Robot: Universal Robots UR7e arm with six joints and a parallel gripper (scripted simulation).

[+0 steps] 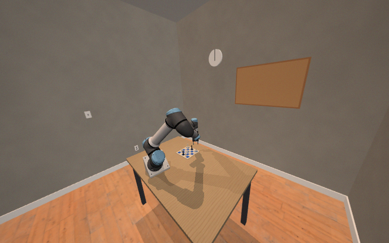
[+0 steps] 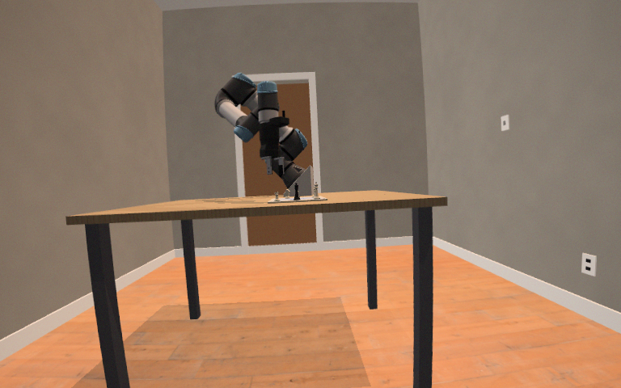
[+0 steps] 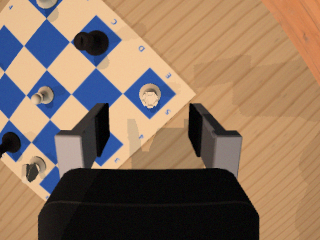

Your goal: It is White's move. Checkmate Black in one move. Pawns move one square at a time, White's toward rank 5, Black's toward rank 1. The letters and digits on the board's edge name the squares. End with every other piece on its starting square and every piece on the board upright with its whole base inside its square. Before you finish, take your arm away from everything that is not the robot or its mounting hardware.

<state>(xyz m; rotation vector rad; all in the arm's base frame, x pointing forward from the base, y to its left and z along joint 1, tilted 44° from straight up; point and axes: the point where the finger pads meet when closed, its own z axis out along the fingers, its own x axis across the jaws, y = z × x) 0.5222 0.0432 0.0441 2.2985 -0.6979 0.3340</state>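
The small blue and cream chessboard (image 3: 74, 74) lies on the wooden table, also seen in the top view (image 1: 187, 152). My gripper (image 3: 148, 119) is open and empty, raised above the board's corner by the letter E. A white castle-topped piece (image 3: 151, 95) stands upright on the blue corner square of file E, clear of the fingers. A black piece (image 3: 91, 42) stands on a blue square near letter C. A white pawn (image 3: 42, 96), a black piece (image 3: 8, 143) and a white piece (image 3: 34, 170) stand further in.
The table edge and the orange floor (image 3: 294, 0) lie close beyond the board's corner. The arm's base plate (image 1: 156, 168) sits at the table's left corner. In the exterior view the gripper (image 2: 270, 171) hangs above the board (image 2: 299, 200).
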